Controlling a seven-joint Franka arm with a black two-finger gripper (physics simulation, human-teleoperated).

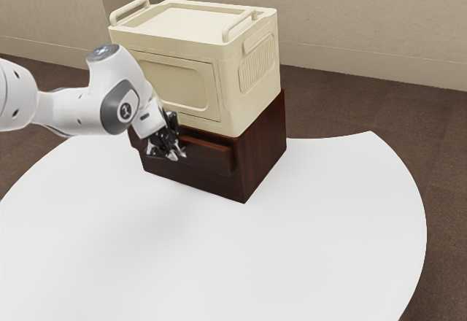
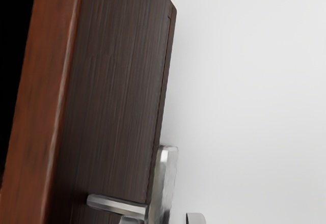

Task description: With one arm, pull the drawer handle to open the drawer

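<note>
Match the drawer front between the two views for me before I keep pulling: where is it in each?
Exterior view: the drawer front is near the middle, under the cream cabinet and beside the gripper.
Wrist view: the drawer front is the dark-grained panel between a reddish-brown strip and the white table, by the metal handle.
Shared landmark: the white table.
</note>
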